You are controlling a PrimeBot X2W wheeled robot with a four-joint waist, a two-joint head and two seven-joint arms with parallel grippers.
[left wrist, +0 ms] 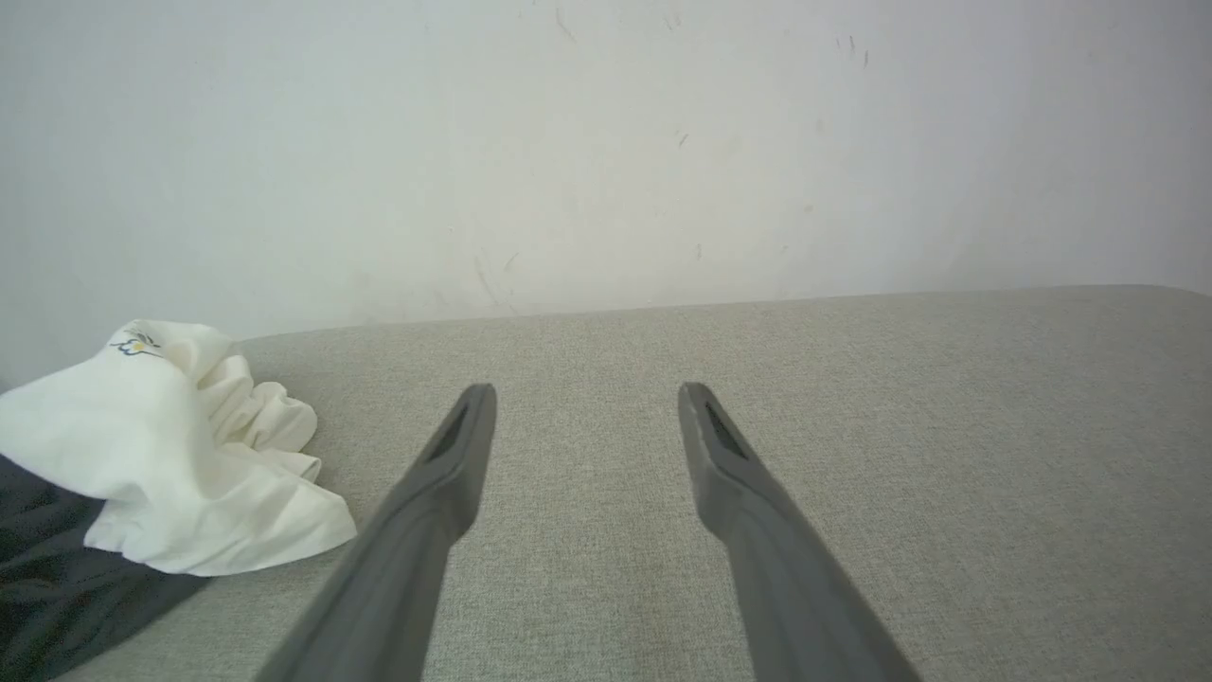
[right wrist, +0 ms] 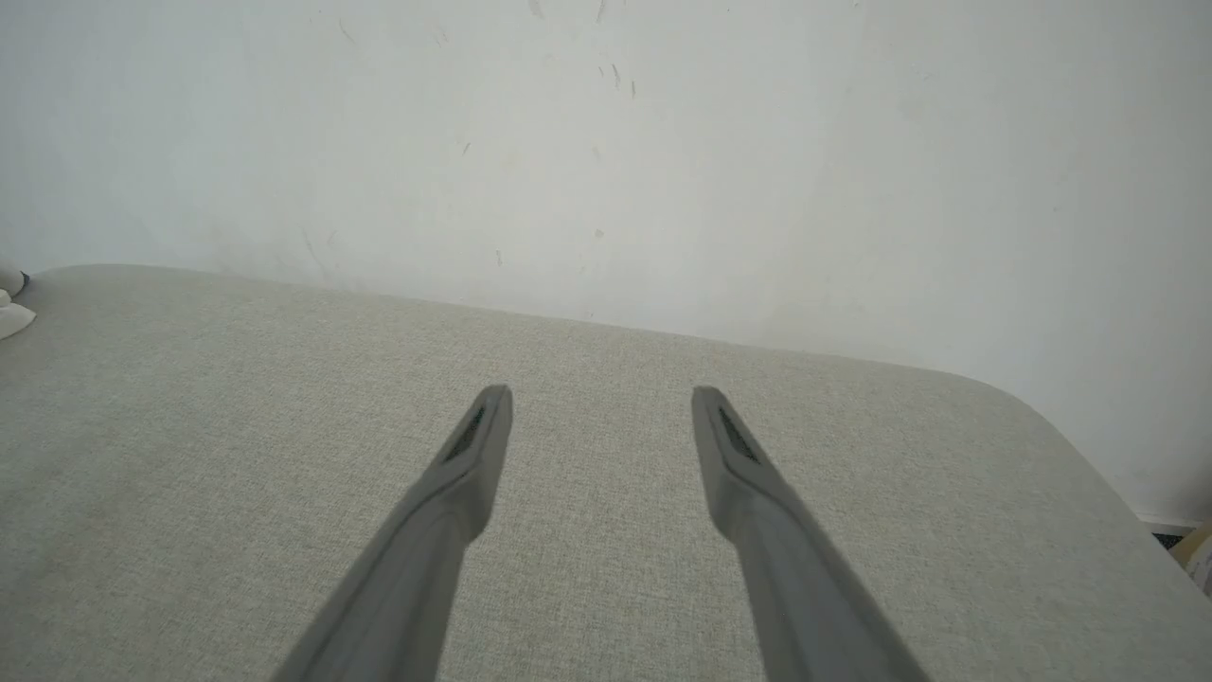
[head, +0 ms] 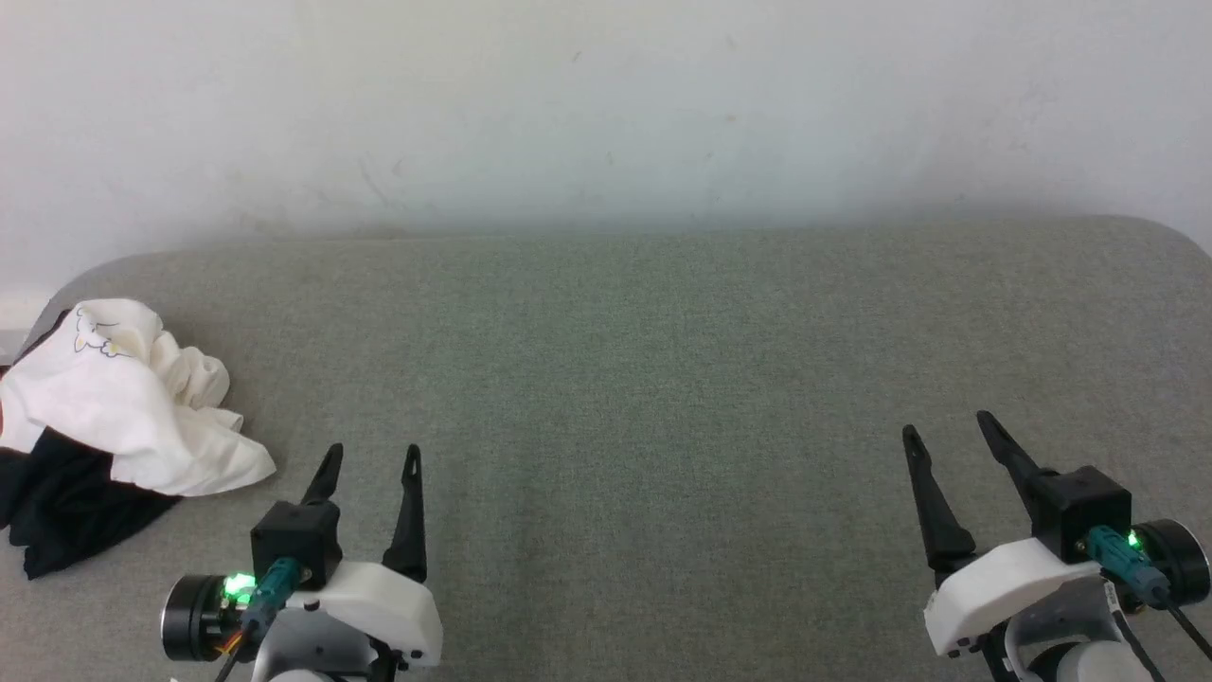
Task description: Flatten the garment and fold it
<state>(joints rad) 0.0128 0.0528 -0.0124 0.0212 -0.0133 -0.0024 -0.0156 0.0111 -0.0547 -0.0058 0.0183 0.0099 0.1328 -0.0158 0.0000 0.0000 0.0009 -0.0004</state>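
Right jaws spread wide, grey fabric surface point(right wrist: 189, 426) beneath, pale wall point(right wrist: 663, 142) behind

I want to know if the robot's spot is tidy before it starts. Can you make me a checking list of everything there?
Surface: grey fabric top, flat, with rounded far corners.
Job's things: shirt, crumpled in a heap at the left edge, white part over black, not yet flattened.
Clutter: nothing seen.
Grippers: left gripper open, holding nothing, just right of the shirt and not touching it. Right gripper open, holding nothing, over bare fabric far from the shirt.
Cables: left cable and right cable, each with a teal plug at its wrist, both away from the shirt.
Surroundings: pale wall with small scuffs right behind the top.
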